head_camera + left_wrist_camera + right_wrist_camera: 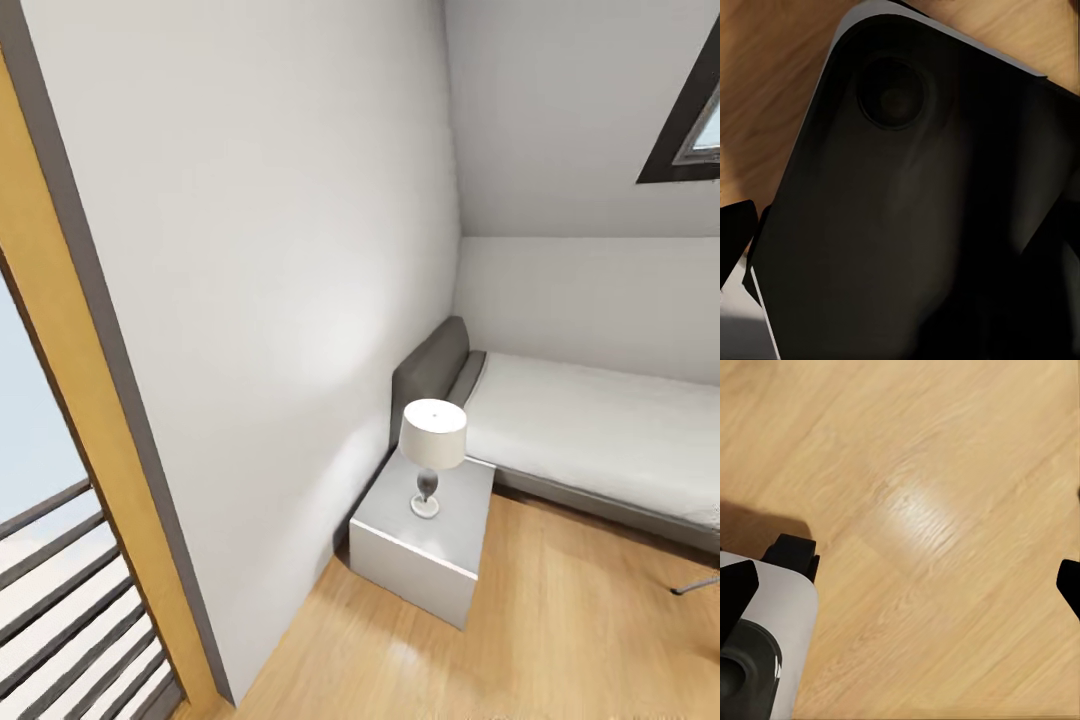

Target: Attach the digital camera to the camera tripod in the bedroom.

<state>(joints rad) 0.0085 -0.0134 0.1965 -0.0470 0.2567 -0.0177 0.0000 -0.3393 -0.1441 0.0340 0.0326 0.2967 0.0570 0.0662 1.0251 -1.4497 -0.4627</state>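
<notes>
facing a corner of the bedroom from the head view: a white wall [260, 300] running back to a low grey bed [590, 430] with a dark grey headboard [425, 370] and a pale mattress, set under a white sloped ceiling. dark-framed skylight [690, 120] cut into the slope at upper right. just beside the headboard, a plain white nightstand [425, 550] standing on the light wood floor [560, 640], touching the wall side and close against the bed. on top of it, a small table lamp [432, 450] with a white drum shade, a dark narrow stem and a round white foot, upright. at far left, a wooden door frame [70, 360] edged in grey, with a railing of dark horizontal bars [70, 610] and pale sky beyond. at the right edge near the floor, a thin grey rod-like end [697, 584] poking in, likely a leg of the camera tripod.

from the left wrist view, a large dark rounded panel with a pale rim and a round recess [892, 94] close to the lens, wood floor behind it; cannot tell how the left claw stands or whether anything is held.

from the right wrist view, bare wood floor with a soft glare patch, a grey-and-black rounded robot part [765, 637] at one side, and black fingertips [1069, 585] at the opposite edges, spread wide with nothing between them.

no saying where the digital camera is from these views.
</notes>
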